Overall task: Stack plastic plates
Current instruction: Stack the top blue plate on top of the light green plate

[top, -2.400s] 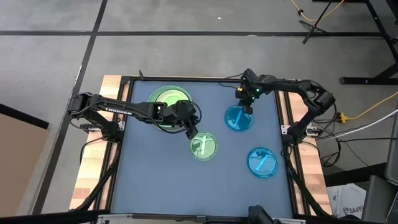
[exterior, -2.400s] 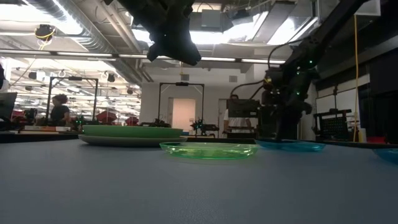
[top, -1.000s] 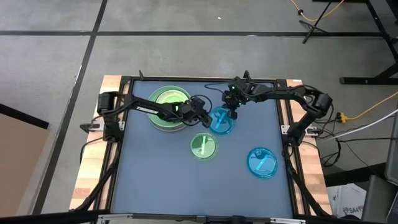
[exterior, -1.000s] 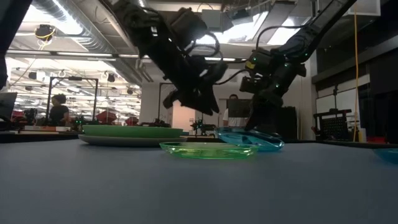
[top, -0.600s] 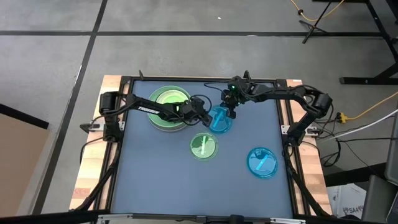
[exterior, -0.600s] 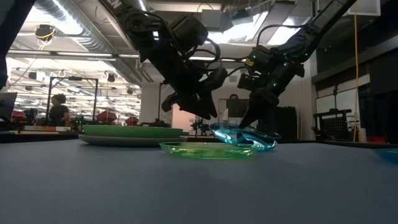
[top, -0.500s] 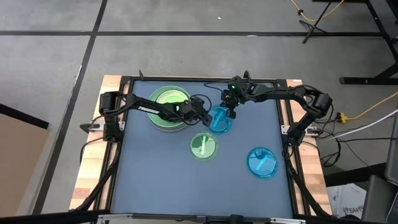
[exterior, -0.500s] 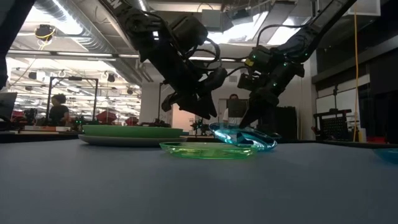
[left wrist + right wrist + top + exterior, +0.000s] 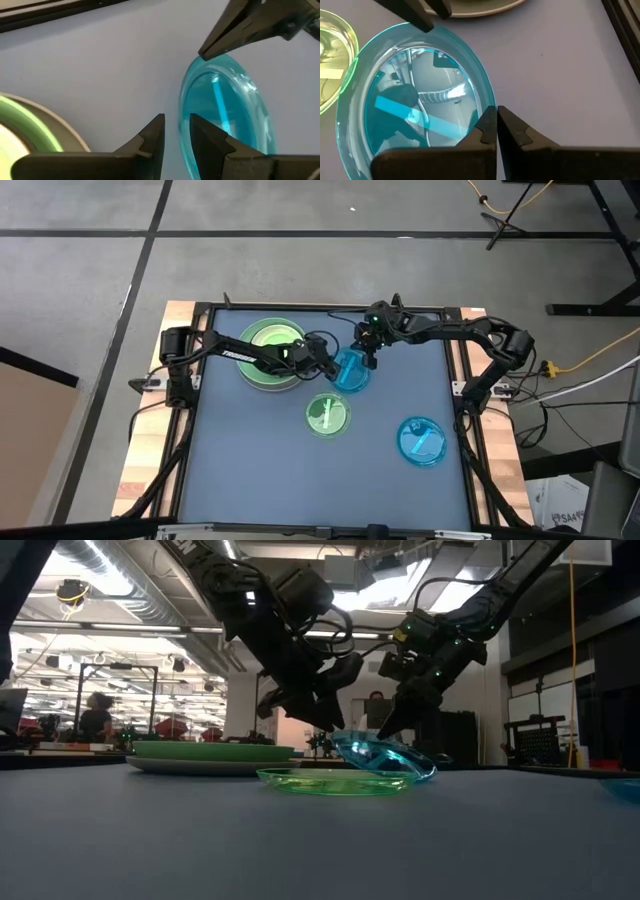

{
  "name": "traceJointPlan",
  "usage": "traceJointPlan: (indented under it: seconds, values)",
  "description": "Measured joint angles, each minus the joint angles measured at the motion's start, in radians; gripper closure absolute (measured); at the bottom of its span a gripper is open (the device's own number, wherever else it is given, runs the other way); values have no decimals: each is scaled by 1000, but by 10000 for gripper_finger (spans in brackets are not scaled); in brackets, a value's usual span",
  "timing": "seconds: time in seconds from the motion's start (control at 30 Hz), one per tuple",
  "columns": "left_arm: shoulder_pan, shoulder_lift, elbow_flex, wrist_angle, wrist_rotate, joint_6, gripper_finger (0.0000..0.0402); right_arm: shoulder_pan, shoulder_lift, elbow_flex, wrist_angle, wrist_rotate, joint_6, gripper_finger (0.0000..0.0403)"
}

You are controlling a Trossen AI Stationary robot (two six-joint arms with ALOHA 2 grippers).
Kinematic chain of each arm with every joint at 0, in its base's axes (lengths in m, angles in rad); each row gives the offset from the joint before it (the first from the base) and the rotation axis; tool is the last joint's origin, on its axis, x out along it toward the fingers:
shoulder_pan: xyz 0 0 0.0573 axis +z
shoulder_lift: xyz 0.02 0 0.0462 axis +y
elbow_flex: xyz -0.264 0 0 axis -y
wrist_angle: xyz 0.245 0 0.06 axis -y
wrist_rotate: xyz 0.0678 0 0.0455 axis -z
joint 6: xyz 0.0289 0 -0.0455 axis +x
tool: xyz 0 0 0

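You're looking at a glossy, see-through cyan plate (image 9: 349,370) tilting up mid-tabletop. Your right hand (image 9: 368,359) is pinching its rim fully closed; your left hand (image 9: 331,367) is sitting slightly parted over the opposite edge.

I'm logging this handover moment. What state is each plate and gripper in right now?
Tilted cyan plate: raised on edge, between both grippers.
Left gripper: partly open, fingers astride the plate's rim.
Right gripper: shut at the plate's opposite rim.
Small green plate: flat, untouched.
Second cyan plate: flat, untouched.
Plate stack: resting, light green on top.
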Motion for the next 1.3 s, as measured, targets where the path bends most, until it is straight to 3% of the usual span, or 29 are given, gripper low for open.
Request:
traceJointPlan:
  seconds: [0.23, 0.93, 1.3]
  values:
    - [0, 0, -1, -33, -7, -26, 318, 0, 0, 0, 0, 0, 0, 403]
    - [-3, 0, -1, -69, 114, -81, 318, 0, 0, 0, 0, -1, -1, 403]
    - [-6, 62, -1, -47, 152, -131, 320, 0, 0, 0, 3, -3, -2, 403]
